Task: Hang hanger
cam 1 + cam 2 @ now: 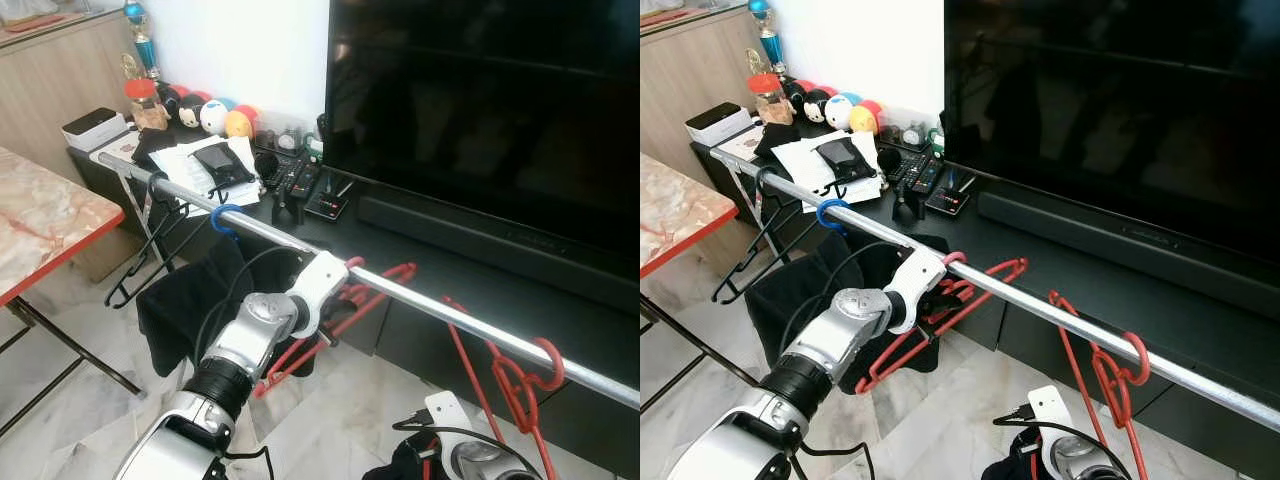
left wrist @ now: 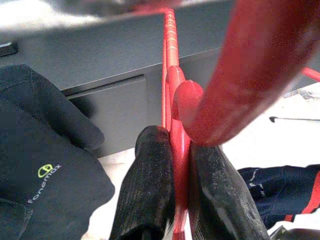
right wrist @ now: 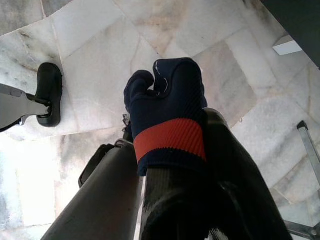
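Hooking step: left hand (image 2: 177,200), clamped on red hanger (image 1: 940,325), should settle its hook fully over the rail (image 1: 1040,305) before letting go.

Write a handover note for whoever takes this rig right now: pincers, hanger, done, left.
Left pincer: shut on the red hanger, raised at the metal rail; its hook sits at the rail.
Right pincer: low over the floor, a navy and red cloth draped on it; grip unclear.
Done: another red hanger, plus blue-hooked and black ones, already hang.
Left: confirm the hook is seated, release, withdraw.
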